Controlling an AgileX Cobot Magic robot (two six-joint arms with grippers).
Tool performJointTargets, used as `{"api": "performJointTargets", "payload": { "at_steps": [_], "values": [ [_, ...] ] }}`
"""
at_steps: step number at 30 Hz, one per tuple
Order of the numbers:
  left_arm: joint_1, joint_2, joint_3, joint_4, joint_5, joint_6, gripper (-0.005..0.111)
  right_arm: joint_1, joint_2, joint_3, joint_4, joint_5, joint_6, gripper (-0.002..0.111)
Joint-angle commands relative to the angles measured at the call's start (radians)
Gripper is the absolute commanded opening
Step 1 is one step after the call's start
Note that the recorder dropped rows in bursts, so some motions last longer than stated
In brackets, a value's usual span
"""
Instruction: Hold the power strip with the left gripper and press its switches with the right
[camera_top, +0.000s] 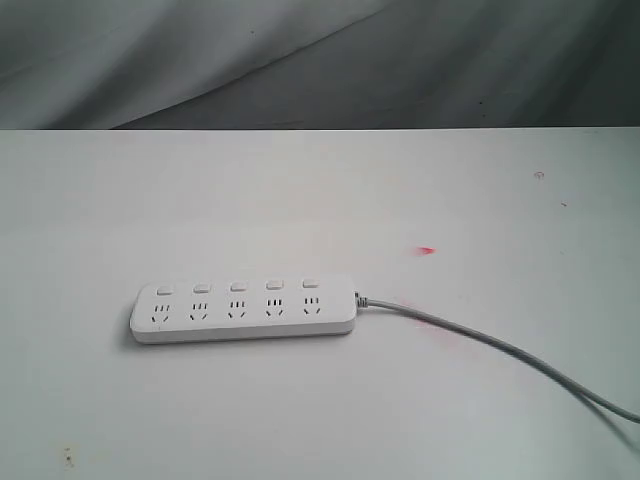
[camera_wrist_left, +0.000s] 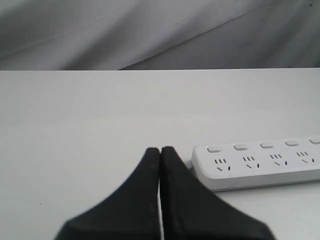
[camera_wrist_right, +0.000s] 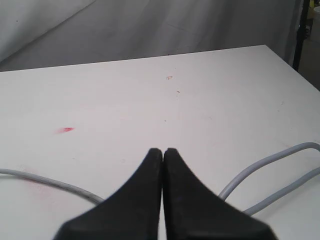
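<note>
The white power strip (camera_top: 244, 309) lies flat on the white table, its five square switches (camera_top: 238, 286) in a row along the far side. Its grey cord (camera_top: 500, 349) runs off to the right. Neither arm shows in the exterior view. In the left wrist view my left gripper (camera_wrist_left: 160, 150) is shut with nothing in it, its tips just beside the near end of the power strip (camera_wrist_left: 257, 163). In the right wrist view my right gripper (camera_wrist_right: 163, 150) is shut and empty above the table, with the cord (camera_wrist_right: 270, 172) looping beside it; the strip is out of that view.
A small red mark (camera_top: 427, 250) sits on the table (camera_top: 300, 200) behind the cord's start. Grey cloth (camera_top: 300, 60) hangs behind the far edge. The table's right edge (camera_wrist_right: 295, 67) shows in the right wrist view.
</note>
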Motion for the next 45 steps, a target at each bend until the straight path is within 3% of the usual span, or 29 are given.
{"api": "performJointTargets", "payload": {
  "at_steps": [1, 37, 45],
  "values": [
    [-0.005, -0.002, 0.005, 0.002, -0.006, -0.002, 0.001, -0.008, -0.006, 0.004, -0.008, -0.016, 0.002, 0.0],
    [-0.005, -0.002, 0.005, -0.007, -0.006, -0.002, 0.001, -0.008, -0.006, 0.004, -0.008, -0.016, 0.002, 0.0],
    [-0.005, 0.045, -0.167, -0.036, 0.002, 0.074, 0.001, -0.008, -0.006, 0.004, -0.008, -0.016, 0.002, 0.0]
  ]
}}
